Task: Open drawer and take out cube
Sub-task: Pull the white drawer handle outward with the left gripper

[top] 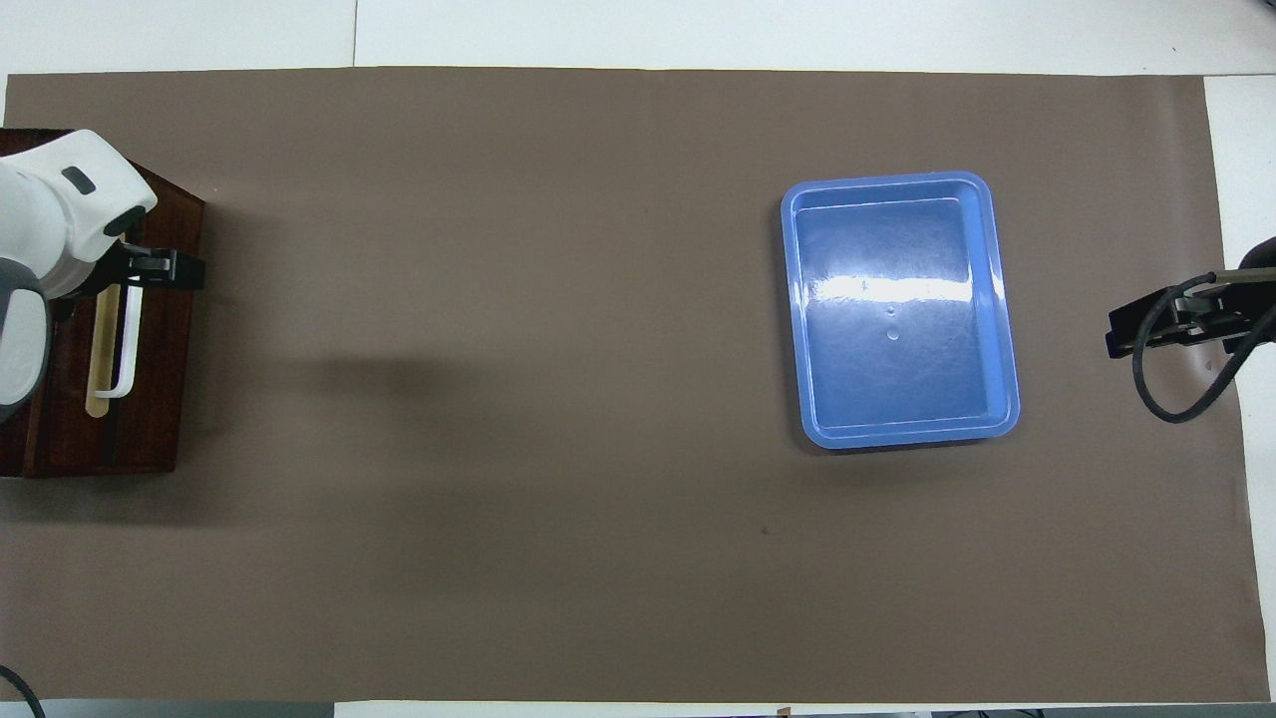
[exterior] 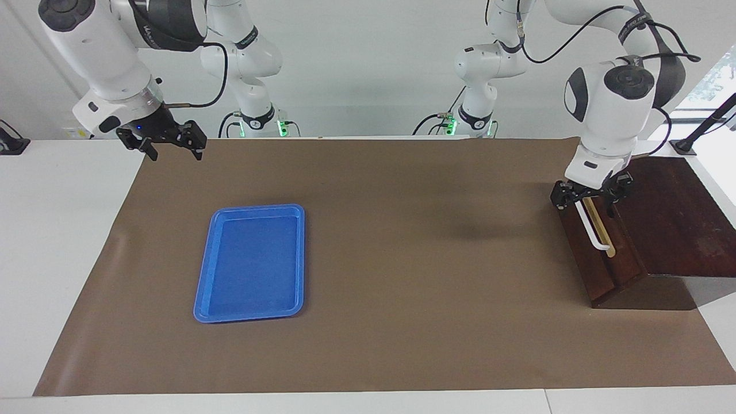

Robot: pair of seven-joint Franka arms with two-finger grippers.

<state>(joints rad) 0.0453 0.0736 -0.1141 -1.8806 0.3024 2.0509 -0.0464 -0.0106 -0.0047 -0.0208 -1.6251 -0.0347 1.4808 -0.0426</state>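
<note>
The dark brown drawer [exterior: 592, 276] stands at the left arm's end of the table. Its white bar handle [exterior: 593, 230] lies on a tan strip. No pale interior shows. In the overhead view the drawer [top: 150, 429] and handle [top: 130, 344] sit at the table's edge. My left gripper [exterior: 589, 196] is over the handle, with open fingers on either side of the bar; it also shows in the overhead view [top: 140, 274]. My right gripper [exterior: 171, 144] waits open and empty above the right arm's end of the table. The yellow cube is hidden.
An empty blue plastic tray [exterior: 250, 261] lies on the brown mat toward the right arm's end, also in the overhead view [top: 897, 309]. The dark cabinet top [exterior: 673, 218] runs level back from the drawer's front. My right gripper [top: 1146, 324] hangs over the mat's edge.
</note>
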